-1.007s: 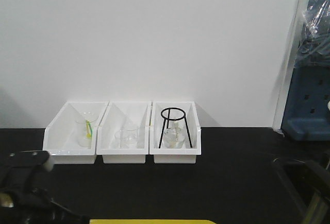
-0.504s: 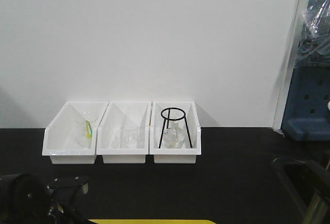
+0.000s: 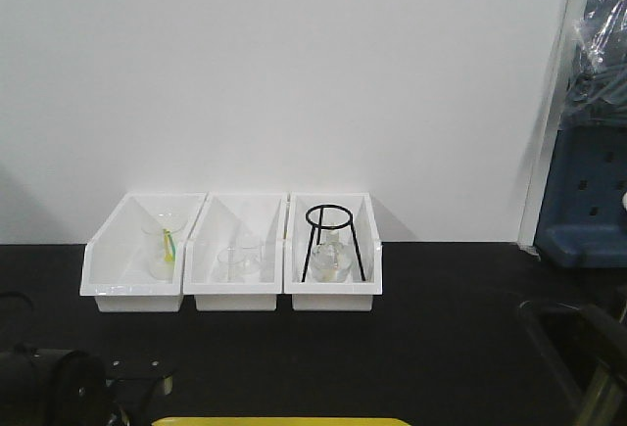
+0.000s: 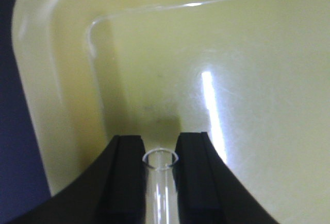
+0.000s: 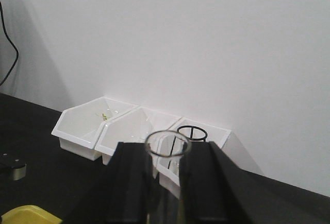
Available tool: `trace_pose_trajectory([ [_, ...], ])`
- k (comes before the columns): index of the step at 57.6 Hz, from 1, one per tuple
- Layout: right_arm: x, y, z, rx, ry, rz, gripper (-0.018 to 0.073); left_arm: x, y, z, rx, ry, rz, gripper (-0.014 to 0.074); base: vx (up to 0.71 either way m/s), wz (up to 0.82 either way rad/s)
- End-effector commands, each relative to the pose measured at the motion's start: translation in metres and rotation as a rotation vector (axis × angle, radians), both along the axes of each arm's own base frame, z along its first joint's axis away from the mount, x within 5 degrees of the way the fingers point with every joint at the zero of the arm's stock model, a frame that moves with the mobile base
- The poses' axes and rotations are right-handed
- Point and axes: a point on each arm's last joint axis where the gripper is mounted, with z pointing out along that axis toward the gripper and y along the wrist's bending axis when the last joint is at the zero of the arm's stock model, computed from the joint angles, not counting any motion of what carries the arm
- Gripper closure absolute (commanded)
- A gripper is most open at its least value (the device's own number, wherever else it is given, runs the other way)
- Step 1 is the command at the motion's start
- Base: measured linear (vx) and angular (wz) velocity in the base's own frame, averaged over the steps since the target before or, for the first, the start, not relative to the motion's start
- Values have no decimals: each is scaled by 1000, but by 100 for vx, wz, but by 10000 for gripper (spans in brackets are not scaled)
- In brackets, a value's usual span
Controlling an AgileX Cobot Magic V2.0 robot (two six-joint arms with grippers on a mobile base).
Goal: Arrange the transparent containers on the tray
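Left fingers [image 4: 126,177]: closed on narrow clear glass vessel [image 4: 160,183], open rim between the tips, held over yellow tray [image 4: 56,80] near an inside corner; contact with tray not discernible. Right fingers [image 5: 135,183]: clamped on second clear vessel [image 5: 166,149]. Further glassware [image 3: 240,260] in three white bins [image 3: 132,291] on black counter [image 3: 441,328]; black ring stand [image 3: 331,240] in rightmost bin.

The right gripper [image 5: 167,162] has its two black fingers [image 5: 135,183] closed on a transparent container [image 5: 168,143], whose round rim shows between them. Beyond, three white bins [image 5: 124,131] sit along a white wall [image 5: 206,38]; the rightmost one holds a black ring stand [image 5: 192,133]. A yellow tray [image 5: 28,215] corner shows lower left.
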Motion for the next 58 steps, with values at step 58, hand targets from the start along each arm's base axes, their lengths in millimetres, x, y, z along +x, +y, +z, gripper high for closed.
trace_pose_trajectory([
  [58, 47, 33, -16, 460, 445, 104, 571, -61, 22, 252, -179, -879, -130, 189, 0, 0],
])
